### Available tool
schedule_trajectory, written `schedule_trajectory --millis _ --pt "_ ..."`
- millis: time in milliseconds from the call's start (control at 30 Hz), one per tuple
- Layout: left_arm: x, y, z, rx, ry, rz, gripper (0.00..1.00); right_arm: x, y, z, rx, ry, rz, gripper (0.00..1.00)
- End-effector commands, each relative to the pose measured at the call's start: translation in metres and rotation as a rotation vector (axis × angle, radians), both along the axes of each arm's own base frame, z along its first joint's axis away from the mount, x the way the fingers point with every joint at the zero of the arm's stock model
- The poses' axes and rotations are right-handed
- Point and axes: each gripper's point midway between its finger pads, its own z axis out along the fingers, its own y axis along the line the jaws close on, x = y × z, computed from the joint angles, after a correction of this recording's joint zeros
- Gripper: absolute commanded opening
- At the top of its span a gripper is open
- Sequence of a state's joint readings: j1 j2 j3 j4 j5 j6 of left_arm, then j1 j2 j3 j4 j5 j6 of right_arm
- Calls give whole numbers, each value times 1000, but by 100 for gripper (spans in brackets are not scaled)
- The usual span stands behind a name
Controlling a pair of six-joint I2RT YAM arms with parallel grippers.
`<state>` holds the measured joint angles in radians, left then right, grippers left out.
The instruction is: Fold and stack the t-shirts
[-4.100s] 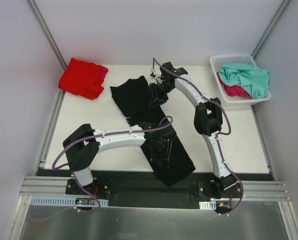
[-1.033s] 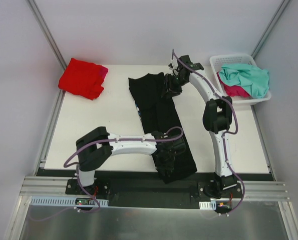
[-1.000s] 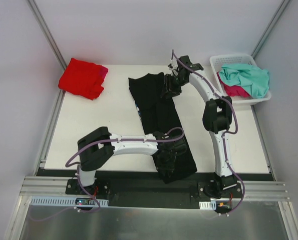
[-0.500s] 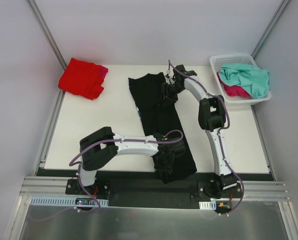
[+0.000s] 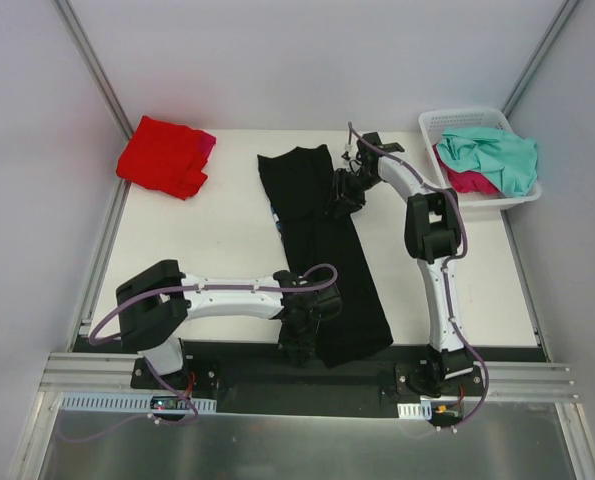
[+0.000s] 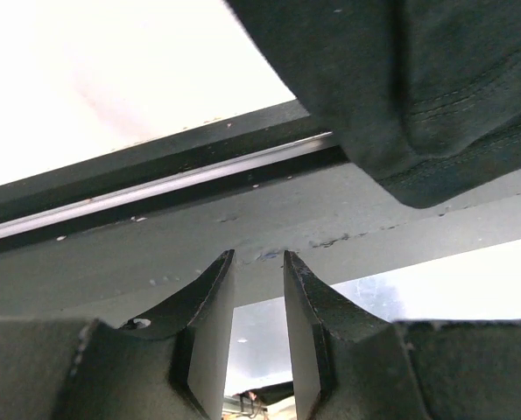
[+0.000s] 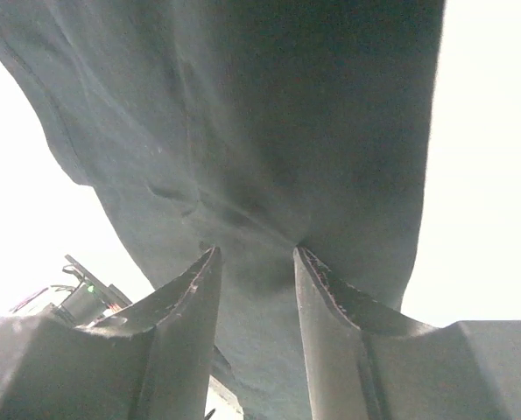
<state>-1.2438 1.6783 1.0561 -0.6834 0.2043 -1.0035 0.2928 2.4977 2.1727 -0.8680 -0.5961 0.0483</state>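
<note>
The black t-shirt (image 5: 322, 255) lies as one long strip on the tabletop (image 5: 197, 250), running from the far middle to the near edge, where the left arm hides part of its end. The left hand (image 6: 258, 255) is released and empty beside that hem, while the right hand (image 7: 257, 252) presses its parted fingers on the far end; whether it pinches cloth, I cannot tell. One red t-shirt (image 5: 162, 155) sits far left, and one teal t-shirt (image 5: 492, 152) covers most of one pink t-shirt (image 5: 467, 182) in the basket (image 5: 457, 117).

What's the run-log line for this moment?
black t-shirt laid out lengthwise, near end overhanging table | left gripper open, empty, beside it | right gripper over far end, grip unclear
</note>
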Motion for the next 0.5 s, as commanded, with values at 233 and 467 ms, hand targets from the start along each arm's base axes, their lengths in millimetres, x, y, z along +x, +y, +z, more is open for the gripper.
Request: schedule_trajectory --millis 233,467 --pt "3 19 12 18 -25 43 27 -48 -30 108 -50 -111 -28 46" --pt "33 39 37 -30 -103 140 28 -136 -34 128 -77 -131 -2 47"
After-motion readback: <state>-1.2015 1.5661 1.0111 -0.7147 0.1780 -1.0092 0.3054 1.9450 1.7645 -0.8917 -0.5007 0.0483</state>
